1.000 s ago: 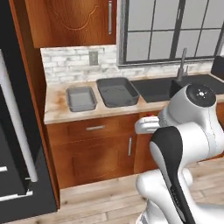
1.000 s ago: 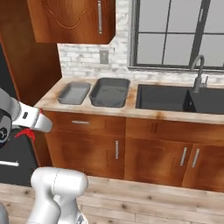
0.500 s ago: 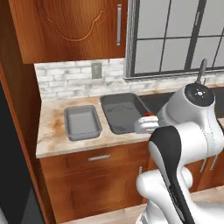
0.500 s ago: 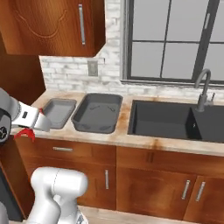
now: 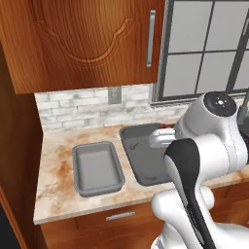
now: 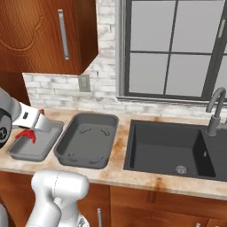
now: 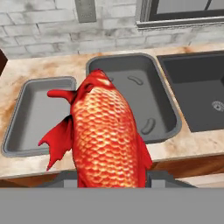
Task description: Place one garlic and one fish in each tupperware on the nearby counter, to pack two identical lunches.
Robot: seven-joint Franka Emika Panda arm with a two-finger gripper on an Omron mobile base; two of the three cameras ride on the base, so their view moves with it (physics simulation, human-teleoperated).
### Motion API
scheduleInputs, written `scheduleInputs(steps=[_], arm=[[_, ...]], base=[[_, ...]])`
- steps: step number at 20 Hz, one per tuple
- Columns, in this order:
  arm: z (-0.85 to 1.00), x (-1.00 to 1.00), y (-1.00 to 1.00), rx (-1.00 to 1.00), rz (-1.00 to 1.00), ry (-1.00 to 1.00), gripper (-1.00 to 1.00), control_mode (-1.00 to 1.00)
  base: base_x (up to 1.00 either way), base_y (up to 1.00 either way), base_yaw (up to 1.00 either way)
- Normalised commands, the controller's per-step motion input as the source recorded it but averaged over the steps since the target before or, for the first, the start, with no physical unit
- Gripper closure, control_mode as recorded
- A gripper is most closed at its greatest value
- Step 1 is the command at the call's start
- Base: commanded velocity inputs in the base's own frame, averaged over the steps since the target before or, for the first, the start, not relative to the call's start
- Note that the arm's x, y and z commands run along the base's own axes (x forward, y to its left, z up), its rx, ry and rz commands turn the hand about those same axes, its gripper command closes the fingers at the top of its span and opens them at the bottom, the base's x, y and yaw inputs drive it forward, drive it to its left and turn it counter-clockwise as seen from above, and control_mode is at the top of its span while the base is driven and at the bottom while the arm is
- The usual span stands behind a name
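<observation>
Nearest the hand camera, the gripper [image 7: 113,177] is clamped on the red-orange fish [image 7: 107,138], which it carries in the air short of the counter's [image 7: 188,144] front edge, its head toward the trays. I judge it is held high so it clears the rims on the way in.

Beyond it, two grey tupperware trays lie side by side on the counter: the smaller, lighter tray [image 7: 33,113] and, just beside it, the larger, darker tray [image 7: 157,94]. Both look bare apart from faint moulded marks; no garlic is visible.

Past the larger tray sits the black sink basin [image 6: 166,148] with its faucet [image 6: 215,111]. Behind are the brick backsplash [image 5: 78,107] and window [image 6: 177,48]. Nothing blocks the way in.
</observation>
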Motion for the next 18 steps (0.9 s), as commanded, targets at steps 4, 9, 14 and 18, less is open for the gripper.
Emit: scheduleInputs(steps=[4,9,14,18], arm=[[-0.06,0.12,-0.11,0.0,0.0,0.0,1.0,-1.0],[-0.09,0.23,-0.41,0.0,-0.02,0.01,1.0,-1.0],[-0.39,0.53,-0.07,0.0,0.0,0.0,1.0,-1.0],[-0.59,0.39,0.0,0.0,0.0,0.02,1.0,-1.0]], base=[[0.16,-0.07,0.0],[0.0,0.0,0.0],[0.0,0.0,0.0],[0.0,0.0,0.0]])
